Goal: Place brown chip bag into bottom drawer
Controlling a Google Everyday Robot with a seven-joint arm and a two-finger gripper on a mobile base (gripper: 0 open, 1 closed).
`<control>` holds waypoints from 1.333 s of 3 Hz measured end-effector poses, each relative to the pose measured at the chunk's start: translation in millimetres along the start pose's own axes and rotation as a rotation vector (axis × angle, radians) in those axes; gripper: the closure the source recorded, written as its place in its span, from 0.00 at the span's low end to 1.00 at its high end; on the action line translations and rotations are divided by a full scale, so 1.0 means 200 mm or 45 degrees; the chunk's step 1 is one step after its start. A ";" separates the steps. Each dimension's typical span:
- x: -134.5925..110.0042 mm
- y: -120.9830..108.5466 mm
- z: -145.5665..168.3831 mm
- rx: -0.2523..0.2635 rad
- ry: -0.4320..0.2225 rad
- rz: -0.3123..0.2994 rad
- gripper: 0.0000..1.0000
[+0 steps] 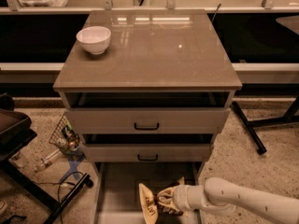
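The brown chip bag hangs low over the floor of the pulled-out bottom drawer, near its front right. Its cream face and dark brown folds show. My gripper comes in from the lower right on a white arm and is shut on the bag's middle. I cannot tell whether the bag touches the drawer floor. The two upper drawers with black handles stand slightly open above it.
A white bowl sits at the back left of the cabinet top. A wire basket with clutter and cables lie on the floor at the left. A black stand leg runs along the floor at the right.
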State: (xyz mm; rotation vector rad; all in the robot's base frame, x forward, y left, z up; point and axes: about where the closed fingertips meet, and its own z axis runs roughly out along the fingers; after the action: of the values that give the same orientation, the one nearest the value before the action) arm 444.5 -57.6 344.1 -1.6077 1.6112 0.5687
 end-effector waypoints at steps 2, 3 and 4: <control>0.26 0.27 0.37 -0.132 -0.142 0.216 1.00; 0.26 0.28 0.38 -0.136 -0.147 0.220 0.83; 0.26 0.29 0.39 -0.139 -0.149 0.220 0.59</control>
State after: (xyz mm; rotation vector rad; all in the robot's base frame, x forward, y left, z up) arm 409.7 -24.3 246.1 -1.4920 1.6652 0.8389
